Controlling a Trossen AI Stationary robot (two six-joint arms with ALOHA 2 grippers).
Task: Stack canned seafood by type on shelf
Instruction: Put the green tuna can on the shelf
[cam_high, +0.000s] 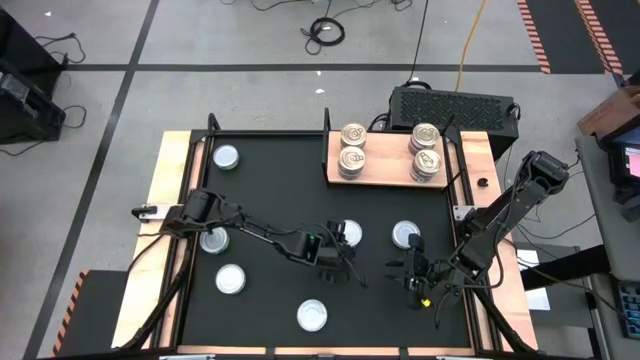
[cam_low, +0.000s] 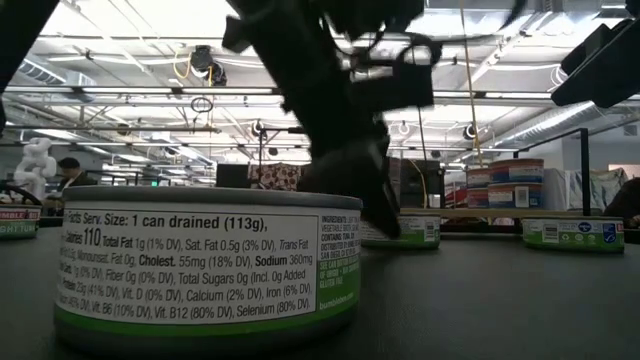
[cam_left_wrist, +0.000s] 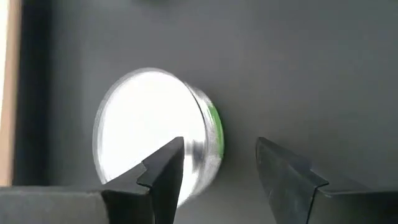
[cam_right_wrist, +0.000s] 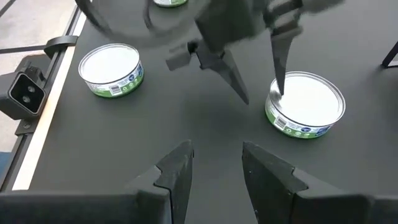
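Observation:
Several flat tins with plain silvery lids lie on the black mat. One sits by my left gripper (cam_high: 347, 233), another near my right gripper (cam_high: 405, 235). Cream-gold pull-tab tins (cam_high: 353, 147) (cam_high: 426, 150) stand stacked on the wooden shelf (cam_high: 390, 165) at the far edge. My left gripper (cam_left_wrist: 217, 146) is open at the first tin (cam_left_wrist: 143, 124); one finger stands over the lid's edge and the other beside the wall. My right gripper (cam_right_wrist: 214, 165) is open above bare mat, just near-side of the second tin. My left gripper comes slanting down at the silvery tin (cam_right_wrist: 308, 102), which rests flat on the mat. One fingertip (cam_right_wrist: 277, 87) stands at the lid's rim (cam_right_wrist: 281, 99). I cannot tell whether it touches.
More silvery tins lie at the mat's left (cam_high: 226, 157) (cam_high: 213, 240) (cam_high: 231, 279) and by the near edge (cam_high: 312, 315), the last filling the low view's foreground (cam_low: 210, 265). Wooden strips and a black frame (cam_high: 190, 170) border the mat. A dark box (cam_high: 450, 105) sits behind the shelf.

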